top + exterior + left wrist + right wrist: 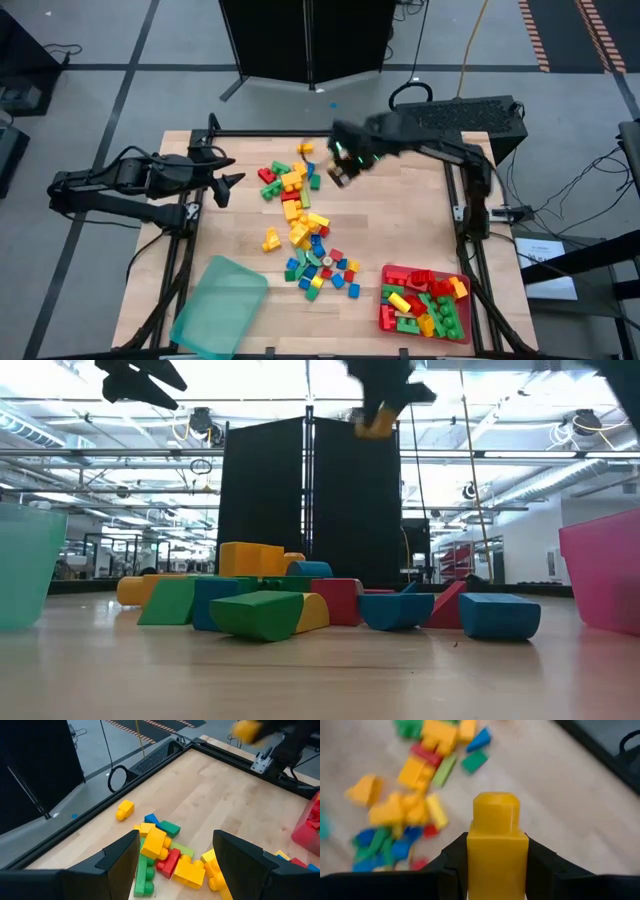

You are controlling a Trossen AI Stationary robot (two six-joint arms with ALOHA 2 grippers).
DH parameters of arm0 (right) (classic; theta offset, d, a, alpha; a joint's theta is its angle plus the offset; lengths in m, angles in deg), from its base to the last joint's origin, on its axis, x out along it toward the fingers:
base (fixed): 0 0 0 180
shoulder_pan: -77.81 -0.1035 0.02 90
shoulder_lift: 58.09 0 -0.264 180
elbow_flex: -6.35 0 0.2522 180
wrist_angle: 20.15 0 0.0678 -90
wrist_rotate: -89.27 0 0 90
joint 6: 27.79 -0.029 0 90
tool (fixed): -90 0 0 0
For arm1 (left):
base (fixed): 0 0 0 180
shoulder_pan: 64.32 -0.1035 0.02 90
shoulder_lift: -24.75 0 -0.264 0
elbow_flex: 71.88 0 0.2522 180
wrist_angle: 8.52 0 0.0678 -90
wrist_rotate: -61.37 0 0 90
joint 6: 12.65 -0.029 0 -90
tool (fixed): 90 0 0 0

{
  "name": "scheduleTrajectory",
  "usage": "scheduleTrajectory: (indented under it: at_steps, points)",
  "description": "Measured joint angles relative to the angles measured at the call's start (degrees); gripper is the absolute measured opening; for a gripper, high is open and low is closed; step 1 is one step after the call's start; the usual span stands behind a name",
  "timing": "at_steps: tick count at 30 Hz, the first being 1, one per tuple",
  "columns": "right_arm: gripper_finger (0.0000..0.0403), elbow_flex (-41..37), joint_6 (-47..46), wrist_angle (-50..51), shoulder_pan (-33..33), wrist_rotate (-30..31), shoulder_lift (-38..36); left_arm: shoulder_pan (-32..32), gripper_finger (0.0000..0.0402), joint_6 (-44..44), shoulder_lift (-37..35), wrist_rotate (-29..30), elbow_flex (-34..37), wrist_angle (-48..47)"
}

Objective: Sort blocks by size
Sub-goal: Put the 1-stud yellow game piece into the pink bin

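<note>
A yellow block point(497, 845) is sitting tight between the fingers of the right gripper point(345, 165), up in the air over the far side of the pile of blocks point(300, 225), so it is probably going to the red tray point(385, 318) with other sorted blocks. The left gripper point(228, 180) is waiting wide open and empty beside the pile on the worktop point(400, 220). The teal tray point(215, 305) is holding nothing.

Right pincer point(497, 865) clamped on a yellow block point(497, 842), stud pointing away. Far beyond the fingers, scattered loose blocks point(415, 795) lie on the wooden tabletop point(560, 805).
</note>
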Motion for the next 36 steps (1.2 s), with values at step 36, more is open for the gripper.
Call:
scheduleTrajectory:
  at_steps: [36]
  points:
    - [0.0118, -63.8, -93.4, -27.2, -63.2, -28.2, -30.2, 0.0, 0.0255, -0.3, 0.1, 0.0, 0.0, 1.0]
